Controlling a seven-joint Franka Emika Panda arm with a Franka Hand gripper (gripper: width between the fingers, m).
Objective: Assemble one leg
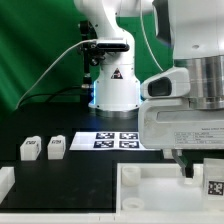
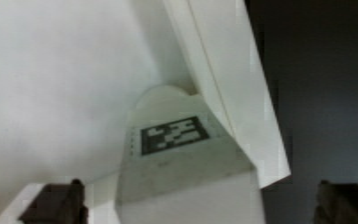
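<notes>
Arm: the Panda base [image 1: 113, 75] is standing at the back of the black tabletop [image 1: 70, 165], in front of a green backdrop; the wrist and its camera housing [image 1: 185, 110] are filling the exterior view's right, reaching down over the tray.

Pincer: its fingers are reaching down near [image 1: 187, 166], one of them showing below the housing in the exterior view. In the wrist view only the two dark fingertips [image 2: 51, 200] are showing at the frame's corners, and they are sitting wide apart, so the pincer [image 2: 202, 203] is spread, with the leg lying between them. Whether the pads are touching the leg, I cannot tell.

Leg: a white block with a square tag [image 2: 172, 134] is lying under the wrist camera, pressed up against a white wall of the tray [image 2: 220, 60]. In the exterior view a tagged block [image 1: 215, 184] is showing at the right edge, just beside the fingers.

Spare legs: two more small white blocks, [image 1: 30, 149] and [image 1: 56, 146], are sitting side by side on the tabletop at the exterior view's left, well apart from the pincer.

Marker board: a flat white sheet with four tags [image 1: 112, 140] is lying in front of the base.

Tray: the large white piece [image 1: 150, 185] is occupying the near edge below the wrist.
</notes>
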